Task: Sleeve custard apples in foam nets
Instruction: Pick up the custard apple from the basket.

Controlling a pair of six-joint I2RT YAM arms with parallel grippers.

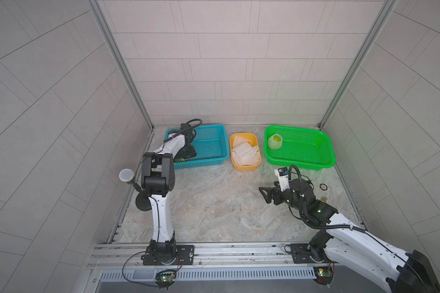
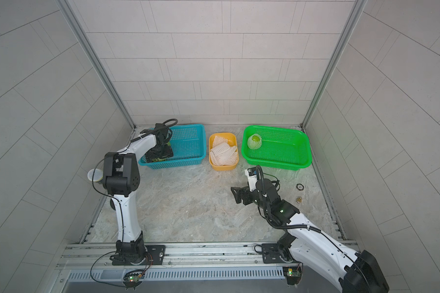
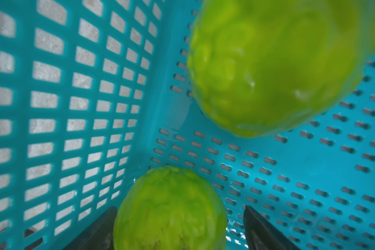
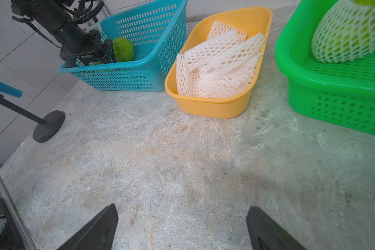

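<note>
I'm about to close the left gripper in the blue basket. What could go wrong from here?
1. The apple sits off-centre in the open left gripper, near one finger and clear of the other; closing may roll it.
2. That finger is close to the basket wall and might snag.
3. The second apple lies nearby and could be knocked on the lift.

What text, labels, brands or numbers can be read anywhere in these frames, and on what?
No text is legible in any view.
Dark-and-blue marking on the white wrist-mounted module: too small to read.
</note>
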